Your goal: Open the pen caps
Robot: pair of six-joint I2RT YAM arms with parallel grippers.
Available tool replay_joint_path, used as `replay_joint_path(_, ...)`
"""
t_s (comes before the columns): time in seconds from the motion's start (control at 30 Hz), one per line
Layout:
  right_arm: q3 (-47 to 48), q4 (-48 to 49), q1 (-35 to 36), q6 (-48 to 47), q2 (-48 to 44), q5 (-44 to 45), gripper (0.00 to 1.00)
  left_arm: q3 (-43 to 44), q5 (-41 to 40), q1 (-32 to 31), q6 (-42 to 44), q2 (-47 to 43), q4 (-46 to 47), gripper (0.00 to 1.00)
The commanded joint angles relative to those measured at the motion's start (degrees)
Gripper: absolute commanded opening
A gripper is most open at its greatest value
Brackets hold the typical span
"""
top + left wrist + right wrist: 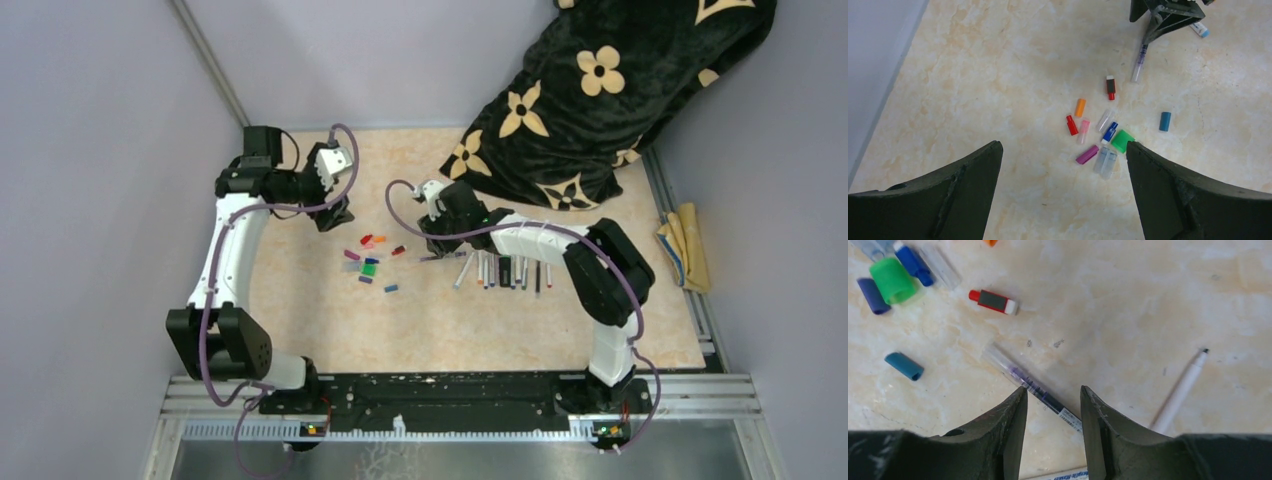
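- The left tool point(1063, 145) hangs over the surface point(998, 75) with its jaws spread as wide as they go. It holds nothing.
- The right tool point(1053, 388) sits low over a clear pen point(1013, 371). Its jaws stand a little apart, one on each side of the pen. The pen lies flat on the surface, so I think it is let go, not pinched.
- The caps point(1080, 107) lie loose in a small bunch on the surface, under the left tool. A green cap point(1122, 140) is the fattest one. A blue cap point(1165, 121) lies off by itself.
- The other pens point(505, 270) lie in a row beside the right arm. A white pen point(1180, 390) lies near the right tool.
- The far end of the clear pen looks see-through. I cannot tell if that is a cap or just the pen.
- The pens look thin, hard and very light. They are round, so they can roll away at a small push.
- The caps are tiny and smooth. They can slip out or flick off if pinched on the edge.
- A good hold, I think, is one tool on the middle of the pen and the other tool right across the cap. Then pull straight along the pen, not sideways.
- A hard squeeze could bend a thin pen, so a soft, steady pinch seems best.
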Motion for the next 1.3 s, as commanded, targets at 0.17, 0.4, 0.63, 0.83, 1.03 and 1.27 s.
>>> replay_joint_path(0.17, 6.02, -6.17, -0.35, -9.25, 7.46, -8.39, 0.42, 3.40, 6.08, 6.41, 2.69, -0.81, -6.63, 0.99)
replay_joint_path(0.4, 3.81, -5.58, -0.32, -9.53, 8.44, -8.53, 0.37, 3.66, 6.89, 7.08, 3.46, -0.98, -7.17, 0.99)
replay_joint_path(0.63, -0.54, -1.48, -0.25, -8.30, 6.15, -7.23, 0.23, 3.83, 8.29, 7.10, 2.89, -0.81, -6.53, 0.99)
replay_joint_path(0.83, -1.09, -0.30, -0.29, -6.99, 5.22, -5.81, 0.05, 3.63, 9.03, 7.04, 2.67, -0.88, -6.20, 0.99)
replay_joint_path(1.03, 0.53, 0.52, -0.24, -3.88, 3.52, -5.46, 0.00, 1.75, 10.21, 7.03, 4.43, -1.57, -6.21, 0.99)
replay_joint_path(1.27, 1.17, 1.41, -1.60, 5.31, -3.29, -15.58, 0.00, -11.09, 13.88, 6.33, 17.63, -7.11, -4.42, 0.99)
